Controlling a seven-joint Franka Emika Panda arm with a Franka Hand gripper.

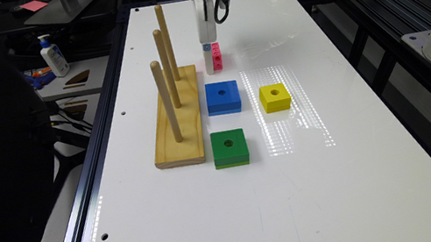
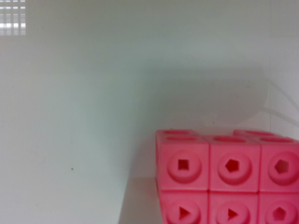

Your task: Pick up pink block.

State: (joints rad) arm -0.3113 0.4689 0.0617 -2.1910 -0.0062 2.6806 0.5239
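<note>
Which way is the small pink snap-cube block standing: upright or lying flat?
Upright. In the exterior view the pink plastic snap-cube block rises as a tall narrow stack of cubes from the white table, beside the white gripper.

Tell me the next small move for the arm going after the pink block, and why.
Probably shut the gripper on the pink block, then lift straight up. In the exterior view the gripper is already down at table level, right against the block. The wrist view shows the block very close, sitting on the white surface. Whether the fingers already grip it cannot be told, so check that first.
</note>
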